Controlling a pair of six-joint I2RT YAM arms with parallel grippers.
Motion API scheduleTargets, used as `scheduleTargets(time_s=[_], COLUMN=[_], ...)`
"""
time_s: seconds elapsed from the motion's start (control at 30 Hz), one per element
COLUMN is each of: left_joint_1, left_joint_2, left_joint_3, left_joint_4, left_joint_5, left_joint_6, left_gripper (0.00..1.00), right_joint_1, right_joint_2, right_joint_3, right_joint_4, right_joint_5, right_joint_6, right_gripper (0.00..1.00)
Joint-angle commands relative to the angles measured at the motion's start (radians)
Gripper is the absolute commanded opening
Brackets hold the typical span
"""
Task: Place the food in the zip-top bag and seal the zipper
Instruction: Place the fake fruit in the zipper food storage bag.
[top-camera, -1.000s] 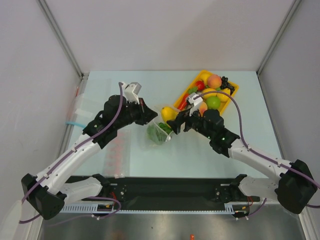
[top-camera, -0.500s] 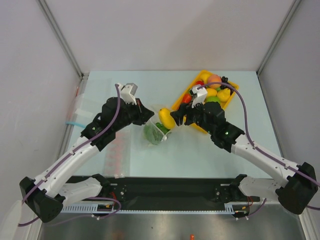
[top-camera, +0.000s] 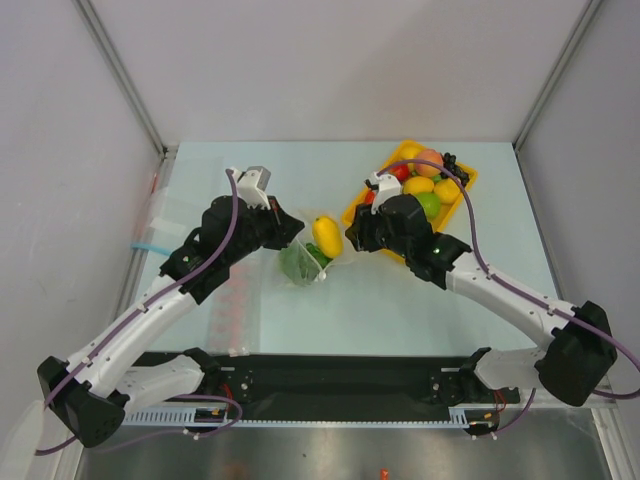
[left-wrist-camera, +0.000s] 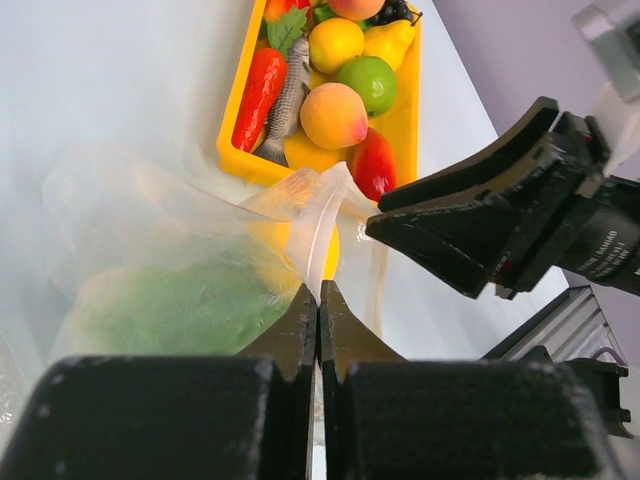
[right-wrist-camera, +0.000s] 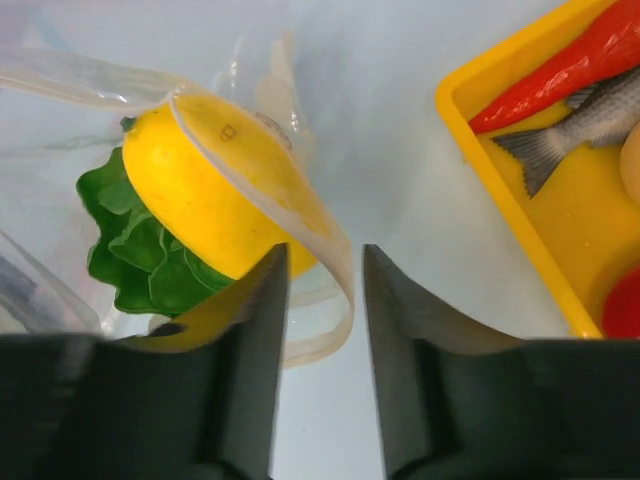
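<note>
Two toys already lie in the bag (left-wrist-camera: 130, 210), which rests near the middle of the table (top-camera: 400, 300). The lettuce (right-wrist-camera: 130, 250) sits deep inside. The lemon (right-wrist-camera: 200, 200) lies on top of it, partly under the bag's rim and partly poking out of the mouth. A tiny dark square mark is printed on the lemon's skin, too small for me to read.

The zipper (right-wrist-camera: 287, 200) crosses the lemon as a pale strip and curls down into the gap between my right fingers. The mouth is unsealed and gapes toward the tray (left-wrist-camera: 232, 140).

My left gripper (left-wrist-camera: 318, 290) is fully closed, with a fold of the bag's mouth edge pinched between its jaws, lifting the plastic off the table. My right gripper (right-wrist-camera: 320, 255) hangs just beside the mouth on the tray side. Its jaws are partly apart and clamp nothing, and the zipper loop runs loose between them. White lettering on the right gripper's side shows in the left wrist view, but it is too blurred to read.

Just beyond the bag, the tray holds a peach (left-wrist-camera: 333, 115), an apple (left-wrist-camera: 370, 82), a mango (left-wrist-camera: 372, 165), a chili (left-wrist-camera: 260, 85), a fish (left-wrist-camera: 285, 100) and more fruit behind them.
</note>
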Motion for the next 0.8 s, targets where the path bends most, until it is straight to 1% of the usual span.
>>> scheduleTargets(time_s=[0.0, 0.03, 0.1, 0.13, 0.2, 0.23, 0.47, 0.6, 0.63, 0.77], left_joint_1=[0.008, 0.008, 0.010, 0.010, 0.010, 0.008, 0.008, 0.006, 0.005, -0.004], left_joint_2=[-0.032, -0.034, -0.032, -0.031, -0.027, -0.024, 0.003, 0.040, 0.049, 0.065], left_joint_3=[0.010, 0.010, 0.007, 0.007, 0.009, 0.009, 0.005, -0.016, -0.031, -0.038], left_joint_4=[0.065, 0.064, 0.062, 0.061, 0.058, 0.059, 0.064, 0.071, 0.087, 0.090], left_joint_5=[-0.015, -0.016, -0.015, -0.012, -0.006, -0.003, 0.039, 0.118, 0.138, 0.197], left_joint_6=[0.012, 0.010, 0.012, 0.012, 0.012, 0.012, 0.007, -0.005, -0.014, -0.027], left_gripper=[0.00, 0.00, 0.00, 0.00, 0.00, 0.00, 0.00, 0.00, 0.00, 0.00], right_joint_1=[0.005, 0.005, 0.007, 0.007, 0.007, 0.007, 0.007, 0.010, 0.019, 0.033], right_joint_2=[0.041, 0.043, 0.038, 0.035, 0.023, 0.020, -0.022, 0.013, 0.035, 0.101], right_joint_3=[0.063, 0.065, 0.067, 0.068, 0.070, 0.074, 0.097, 0.204, 0.249, 0.381], right_joint_4=[-0.027, -0.027, -0.025, -0.027, -0.027, -0.030, -0.016, -0.054, -0.070, -0.155], right_joint_5=[0.003, -0.004, -0.006, -0.007, -0.007, -0.001, -0.024, -0.063, -0.093, -0.086], right_joint_6=[0.006, 0.008, 0.008, 0.006, 0.003, 0.002, -0.009, 0.026, 0.029, 0.014], right_gripper=[0.36, 0.28, 0.21, 0.14, 0.06, 0.00, 0.00, 0.00, 0.00, 0.00])
